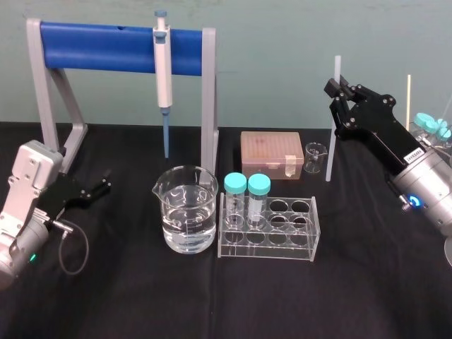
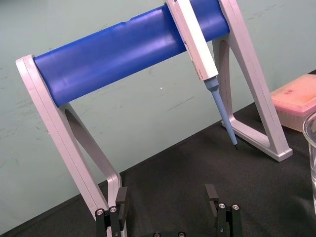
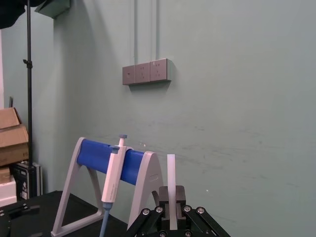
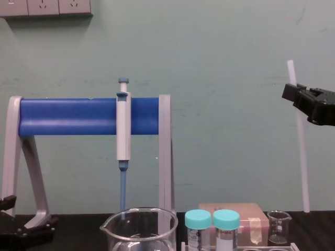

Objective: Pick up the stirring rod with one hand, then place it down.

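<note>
1. Right gripper [image 1: 337, 90], black and blocky on a black arm, is raised at the far right of the black table [image 1: 212, 304]. Its jaws are clamped narrow on the stirring rod [image 1: 331, 134], a long, thin white translucent stick.
2. The grip sits high on the rod. A short stub stands above the fingers and the long remainder hangs below them. The right wrist view shows the rod [image 3: 171, 173] pinched between the two fingers.
3. The rod is close to upright, with a slight lean in the chest view [image 4: 300, 157].
4. Its lower end comes down just beside a small clear glass beaker [image 1: 316, 157], on that beaker's right. Cannot tell whether the tip touches the table.
5. A pink plastic tip box [image 1: 272, 152] stands to the left of the small beaker.
6. Left gripper [image 1: 104, 182] rests low at the table's left, beside the leg of a grey stand with a blue crossbar [image 1: 99, 46]. Its fingers are spread wide with nothing between them [image 2: 167, 200], well apart from the rod.
7. A white-and-blue pipette [image 1: 163, 70] hangs on the crossbar.
</note>
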